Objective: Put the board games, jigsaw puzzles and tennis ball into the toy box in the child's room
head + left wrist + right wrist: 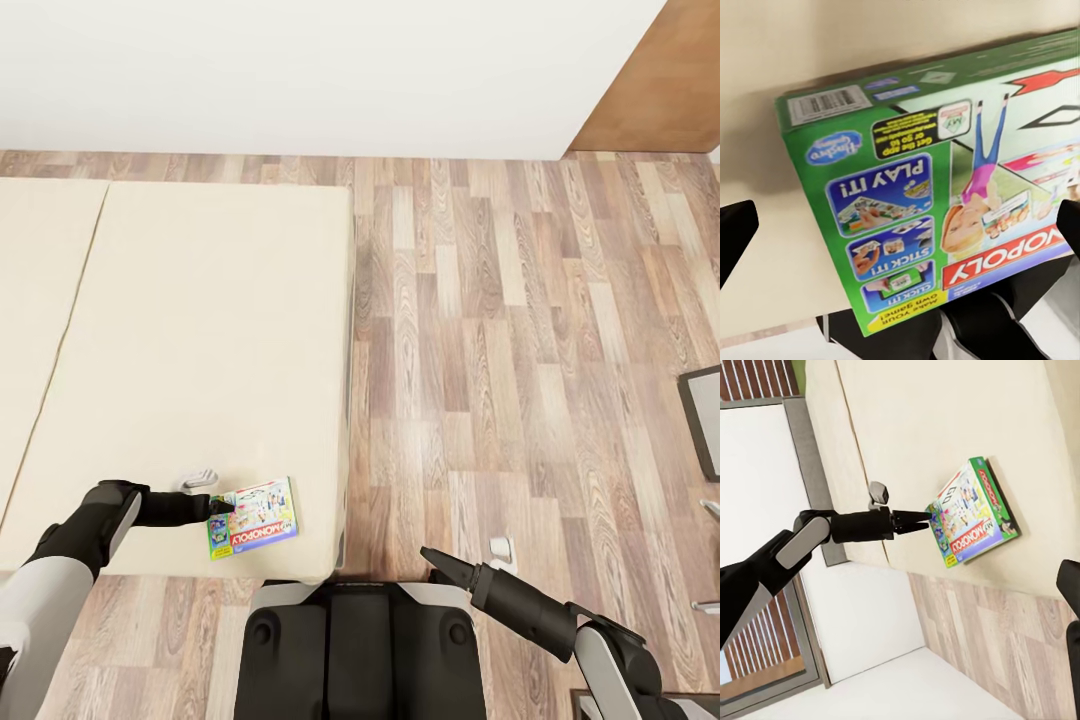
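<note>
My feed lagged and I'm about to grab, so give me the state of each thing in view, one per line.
Monopoly: flat on the bed, face up, near the corner, not lifted.
Left gripper: open, fingers at the Monopoly's edge, one on each side, not closed on it.
Right gripper: empty, held over the floor; open or shut, cannot tell.
Bed: bare but for the Monopoly.

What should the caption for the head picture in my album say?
Left gripper reaching the Monopoly box on the bed.
</note>
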Controlling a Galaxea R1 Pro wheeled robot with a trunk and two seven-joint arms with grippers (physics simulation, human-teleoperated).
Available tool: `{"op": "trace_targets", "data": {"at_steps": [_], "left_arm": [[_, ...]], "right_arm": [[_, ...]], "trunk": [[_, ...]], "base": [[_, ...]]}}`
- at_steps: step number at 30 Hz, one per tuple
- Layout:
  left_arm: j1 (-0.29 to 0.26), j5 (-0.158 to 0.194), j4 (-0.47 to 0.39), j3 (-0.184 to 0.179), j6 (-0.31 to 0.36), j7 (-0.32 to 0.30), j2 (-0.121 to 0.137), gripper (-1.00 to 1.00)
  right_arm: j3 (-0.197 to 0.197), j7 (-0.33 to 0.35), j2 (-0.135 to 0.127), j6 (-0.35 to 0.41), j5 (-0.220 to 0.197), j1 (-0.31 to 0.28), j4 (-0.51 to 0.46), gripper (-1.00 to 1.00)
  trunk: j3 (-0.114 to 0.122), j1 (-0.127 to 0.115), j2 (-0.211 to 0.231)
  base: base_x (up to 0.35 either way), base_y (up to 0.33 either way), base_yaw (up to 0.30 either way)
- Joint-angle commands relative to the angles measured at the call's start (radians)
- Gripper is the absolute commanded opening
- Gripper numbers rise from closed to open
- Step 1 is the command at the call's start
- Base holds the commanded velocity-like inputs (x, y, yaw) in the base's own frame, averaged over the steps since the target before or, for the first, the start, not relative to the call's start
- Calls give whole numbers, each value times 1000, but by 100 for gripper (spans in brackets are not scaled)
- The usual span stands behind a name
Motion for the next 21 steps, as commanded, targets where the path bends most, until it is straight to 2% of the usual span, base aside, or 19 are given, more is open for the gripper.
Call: {"op": "trace_targets", "data": {"at_steps": [1,21], "left_arm": [[0,-10,-1,6,5,-9,-1,100],[0,-8,-1,7,2,-10,-1,100]], "right_arm": [[-1,1,0,6,-3,0,0,100],[-1,1,0,6,-3,0,0,100]], "trunk": [[-1,1,-2],[-3,1,-2]], "base": [[0,0,0],[0,0,0]]}}
